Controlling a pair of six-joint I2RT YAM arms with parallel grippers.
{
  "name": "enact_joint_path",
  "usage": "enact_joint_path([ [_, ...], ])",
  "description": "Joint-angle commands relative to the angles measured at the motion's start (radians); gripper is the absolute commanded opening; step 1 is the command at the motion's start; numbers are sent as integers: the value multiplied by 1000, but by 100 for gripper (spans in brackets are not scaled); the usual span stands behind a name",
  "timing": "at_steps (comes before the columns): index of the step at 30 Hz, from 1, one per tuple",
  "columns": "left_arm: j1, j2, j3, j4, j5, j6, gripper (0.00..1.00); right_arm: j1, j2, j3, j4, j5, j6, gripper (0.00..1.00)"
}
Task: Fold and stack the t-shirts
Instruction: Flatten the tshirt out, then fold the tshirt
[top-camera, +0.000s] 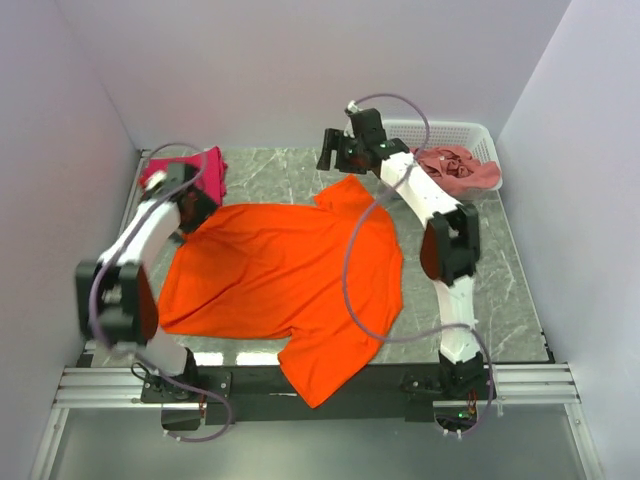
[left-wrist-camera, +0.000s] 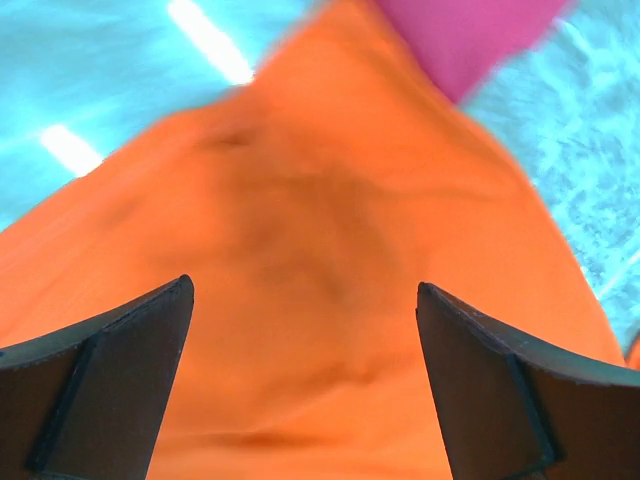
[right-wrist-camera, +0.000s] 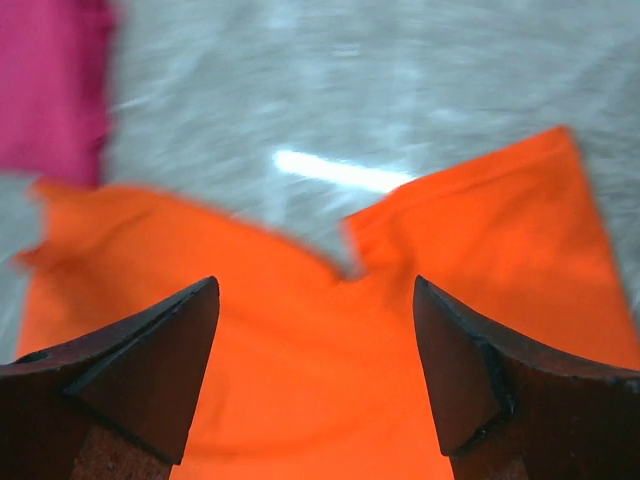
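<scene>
The bright orange t-shirt (top-camera: 285, 275) lies spread over the middle of the table, one sleeve hanging past the front edge. The magenta-red t-shirt (top-camera: 205, 168) lies folded at the back left. The salmon-pink t-shirt (top-camera: 458, 166) is bunched in the white basket. No teal-blue shirt is in view. My left gripper (top-camera: 192, 205) is open and empty over the orange shirt's back-left corner (left-wrist-camera: 300, 200); the magenta-red shirt (left-wrist-camera: 470, 35) lies just beyond. My right gripper (top-camera: 332, 155) is open and empty above the orange shirt's back edge (right-wrist-camera: 300, 350), near a sleeve (right-wrist-camera: 500, 230).
The white lattice basket (top-camera: 470, 132) stands at the back right corner. Grey marbled tabletop (top-camera: 270, 175) shows between the magenta-red shirt and the basket. White walls close in the table on the left, back and right.
</scene>
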Motion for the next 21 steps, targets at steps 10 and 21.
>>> enact_joint_path([
  [10,388,-659,-608,-242,-117,-399,99,209,-553,-619,286,-1,-14,85],
  [21,402,-590,-714,-207,-33,-450,79,223,-653,-767,254,82,24,86],
])
